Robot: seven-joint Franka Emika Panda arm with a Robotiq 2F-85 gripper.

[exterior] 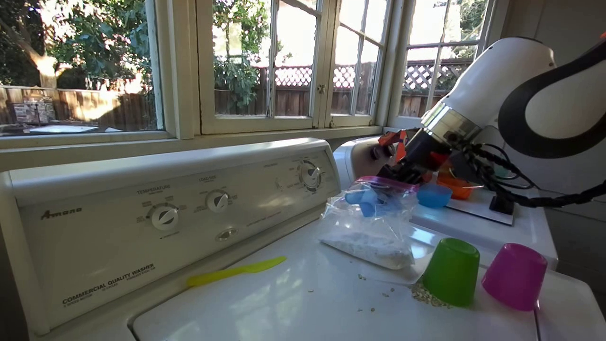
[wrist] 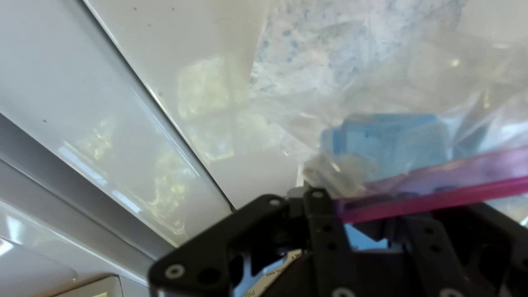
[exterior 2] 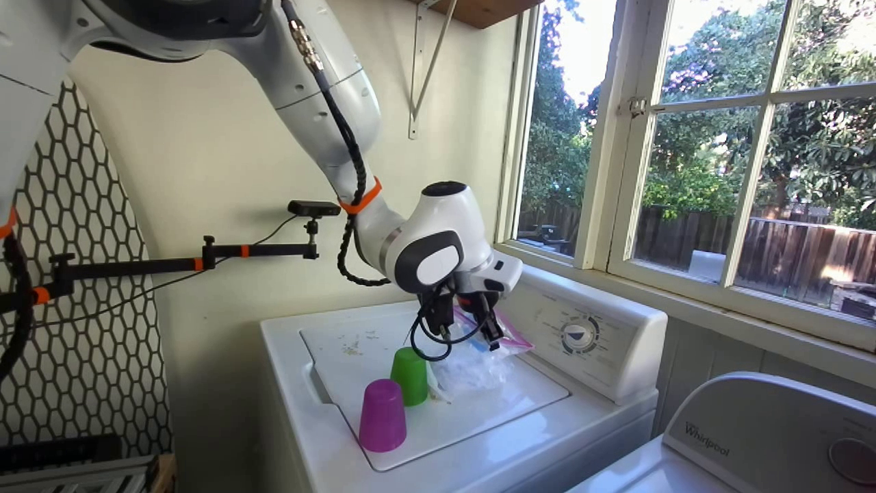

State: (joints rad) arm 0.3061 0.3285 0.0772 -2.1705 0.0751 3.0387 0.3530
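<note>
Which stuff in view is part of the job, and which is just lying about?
In use, it seems:
clear bag with white contents, fingers at its pink top
blue plastic piece inside the bag

Lying about, apparently:
upturned green cup
upturned pink cup
yellow knife-like utensil
loose grains
blue container, orange container behind

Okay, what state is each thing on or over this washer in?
Washer lid: shut
Plastic bag: top raised, white powder in the bottom; can't tell whether it's sealed
Blue scoop: inside the bag
Green cup: upside down
Pink cup: upside down
Grains: scattered beside the green cup
Yellow utensil: lying flat
End effector: at the bag's pink strip; grip unclear
</note>
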